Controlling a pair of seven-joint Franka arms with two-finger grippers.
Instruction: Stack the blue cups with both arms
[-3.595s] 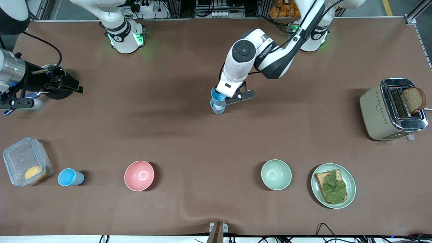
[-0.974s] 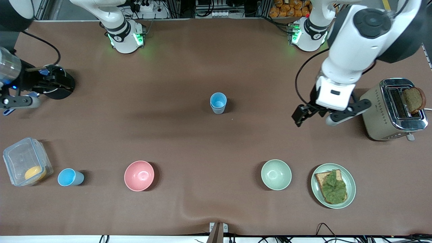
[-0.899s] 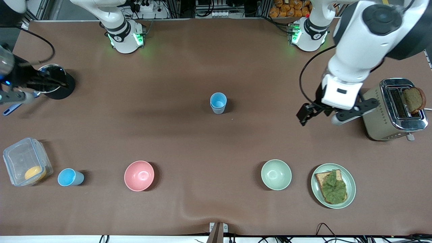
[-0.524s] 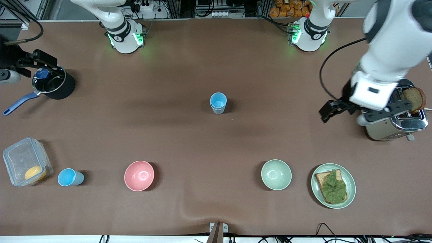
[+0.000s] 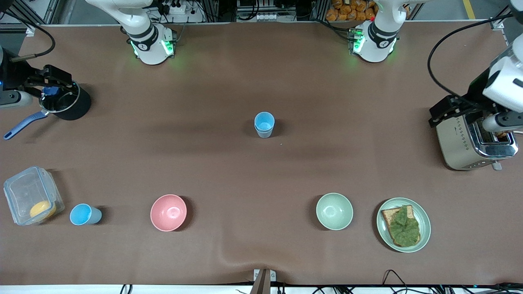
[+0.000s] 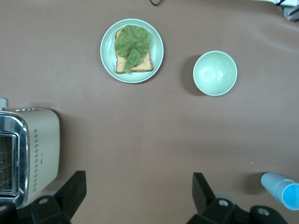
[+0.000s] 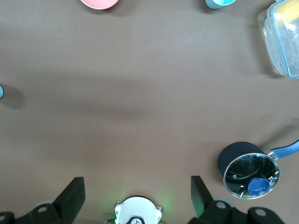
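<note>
Two light-blue cups (image 5: pixel 264 123) stand nested as one stack in the middle of the table, bright blue inside; the stack also shows at the edge of the left wrist view (image 6: pixel 281 186). A third blue cup (image 5: pixel 84 214) stands alone next to the clear container, nearer the front camera, and shows in the right wrist view (image 7: pixel 219 3). My left gripper (image 5: pixel 472 116) is open and empty above the toaster (image 5: pixel 474 132); its own view shows the open fingers (image 6: pixel 72 189). My right gripper (image 5: pixel 39 87) is open and empty over the black pot (image 5: pixel 67 104).
A pink bowl (image 5: pixel 168 212), a pale green bowl (image 5: pixel 334 211) and a green plate (image 5: pixel 384 234) with toast and lettuce stand in a row near the front camera. A clear container (image 5: pixel 30 196) holds something orange. The pot's glass lid has a blue knob.
My left gripper let go of the cup stack and swung up and away to the toaster. The right gripper shifted a little over the pot. The stack stands still.
</note>
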